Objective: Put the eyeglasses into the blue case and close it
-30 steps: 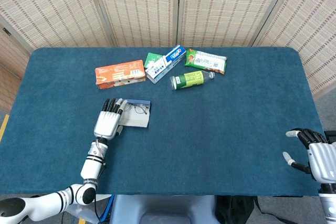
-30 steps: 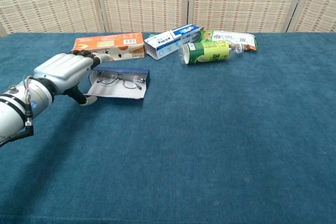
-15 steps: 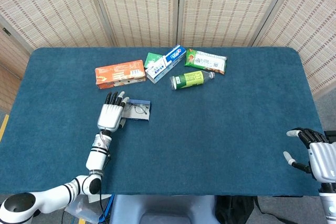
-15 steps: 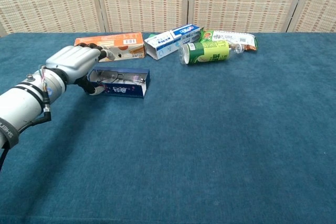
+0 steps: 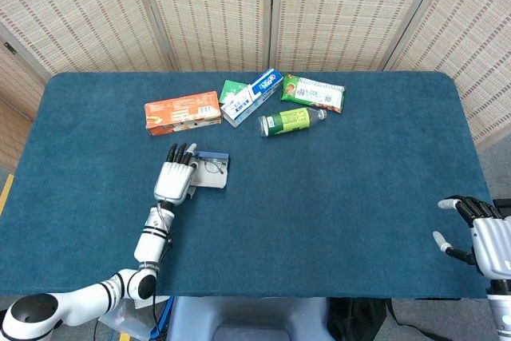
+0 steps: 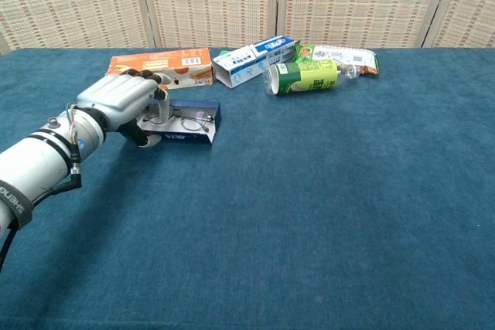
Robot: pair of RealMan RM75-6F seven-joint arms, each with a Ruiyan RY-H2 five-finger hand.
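Since the earlier frames the left hand (image 6: 124, 98) has advanced along the worktop (image 5: 335, 197) and tipped the near flap of the blue case (image 6: 189, 125) from flat to only partly raised, so the case is now partly folded over. The eyeglasses (image 6: 179, 119) lie inside the case, frame and lenses visible above the raised flap. The left fingers (image 6: 161, 96) are curled against the left end of the case, pressing and lifting the flap rather than enclosing it. The right hand (image 5: 483, 237) hangs at the worktop's near right corner, fingers spread, holding nothing. The case appears light and liable to slide on the cloth; the flap should be pushed along its long edge. The eyeglasses look thin and fragile, so no pressure should reach the lenses.
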